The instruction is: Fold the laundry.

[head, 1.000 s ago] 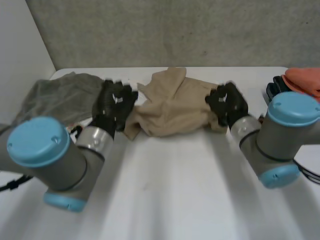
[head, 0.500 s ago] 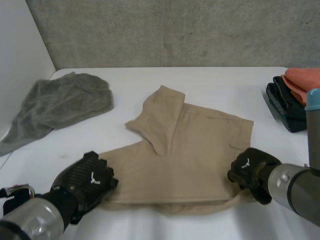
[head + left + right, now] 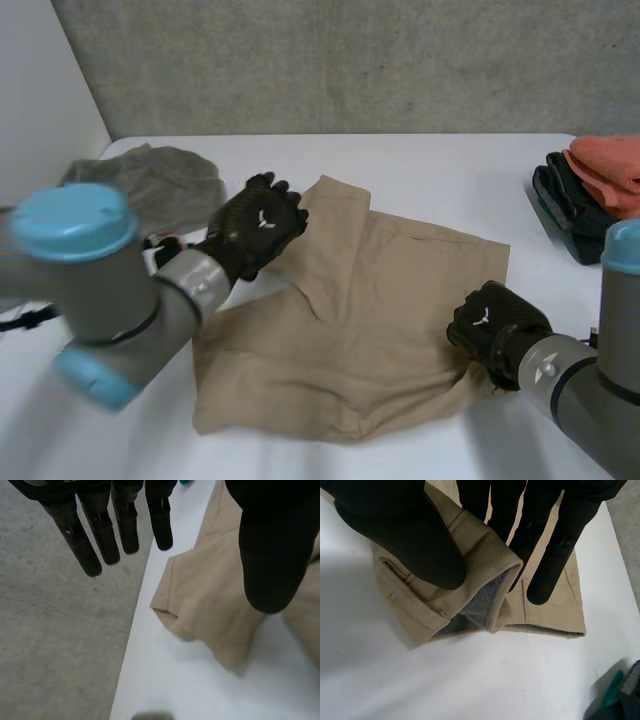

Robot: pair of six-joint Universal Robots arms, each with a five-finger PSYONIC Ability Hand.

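Note:
A tan garment (image 3: 370,300) lies spread across the middle of the white table (image 3: 420,160), with a flap folded over at its far left. My left hand (image 3: 258,225) hovers at that far-left flap, fingers (image 3: 125,525) straight and spread, holding nothing; a hemmed end of the tan cloth (image 3: 205,595) lies below its thumb. My right hand (image 3: 495,325) sits at the garment's near-right edge. There its thumb (image 3: 400,535) and fingers pinch a thick folded band of the tan cloth (image 3: 485,560), lifting it a little off the table.
A grey cloth (image 3: 150,180) lies crumpled at the back left, partly behind my left arm. A stack of folded clothes (image 3: 590,195), orange on top of dark ones, stands at the right edge. A grey wall (image 3: 340,60) runs behind the table.
My left hand has let go of the garment's near-left corner, opened, and swung up to its far-left flap. My right hand still grips the near-right edge.

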